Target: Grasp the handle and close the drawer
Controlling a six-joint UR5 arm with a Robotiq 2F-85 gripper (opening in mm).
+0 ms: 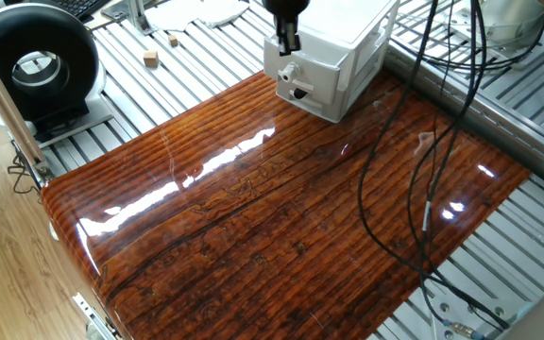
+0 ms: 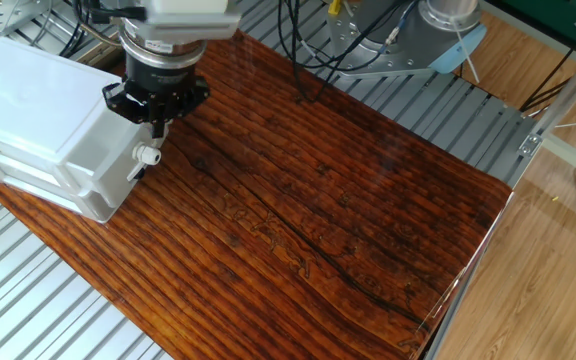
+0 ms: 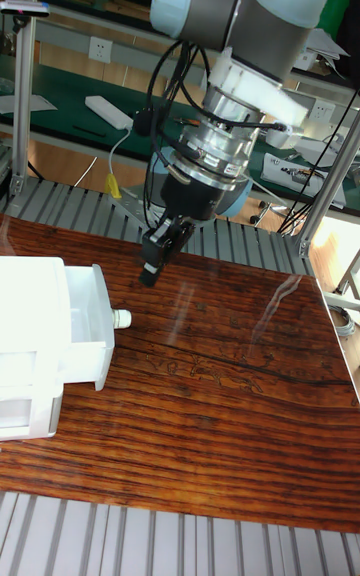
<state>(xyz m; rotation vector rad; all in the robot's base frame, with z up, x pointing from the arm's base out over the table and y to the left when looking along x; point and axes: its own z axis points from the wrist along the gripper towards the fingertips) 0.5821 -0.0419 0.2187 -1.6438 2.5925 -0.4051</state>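
The white two-drawer cabinet (image 3: 30,336) stands at the board's edge. Its upper drawer (image 3: 88,314) sticks out a few centimetres. The handle (image 3: 122,317) is a small pale knob on that drawer's front, also visible as the handle (image 1: 288,71) and the handle (image 2: 148,155). A black knob (image 1: 297,93) marks the lower drawer. My gripper (image 3: 160,251) hangs just above and slightly beyond the handle, not touching it. Its fingers point down and look open with nothing between them. It appears as the gripper (image 1: 288,40) and the gripper (image 2: 158,122) in the fixed views.
The glossy wooden board (image 1: 281,208) lies on a slatted metal table (image 1: 187,57). A black round device (image 1: 31,66) and small wooden blocks (image 1: 150,59) sit at the far left. Black cables (image 1: 423,142) hang over the right side.
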